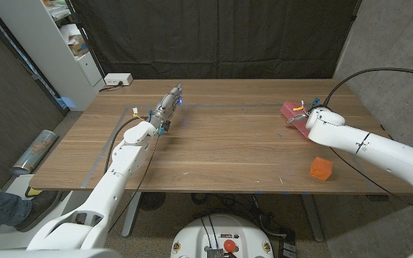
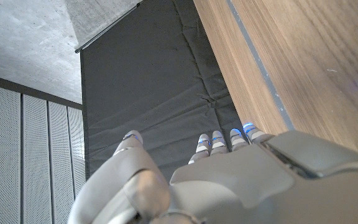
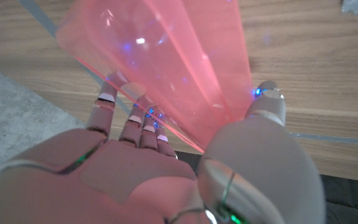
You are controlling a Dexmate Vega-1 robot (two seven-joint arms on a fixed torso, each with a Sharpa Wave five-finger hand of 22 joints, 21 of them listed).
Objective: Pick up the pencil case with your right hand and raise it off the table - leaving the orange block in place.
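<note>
Right hand (image 1: 308, 117) open around pink pencil case (image 1: 291, 110) – fingers beneath, thumb alongside, orange block (image 1: 320, 169) nearby, left hand (image 1: 168, 104) empty, fingers straight

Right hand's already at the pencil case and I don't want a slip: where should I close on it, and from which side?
Close across the pencil case on its long side walls, thumb on one and fingers under the other. It is a long, smooth, narrow box, so its width fits the right hand. The orange block sits apart, nearer the robot.

Head view high, looking down over table (image 1: 221, 154). Wrist views close behind own hands; all share tabletop.
</note>
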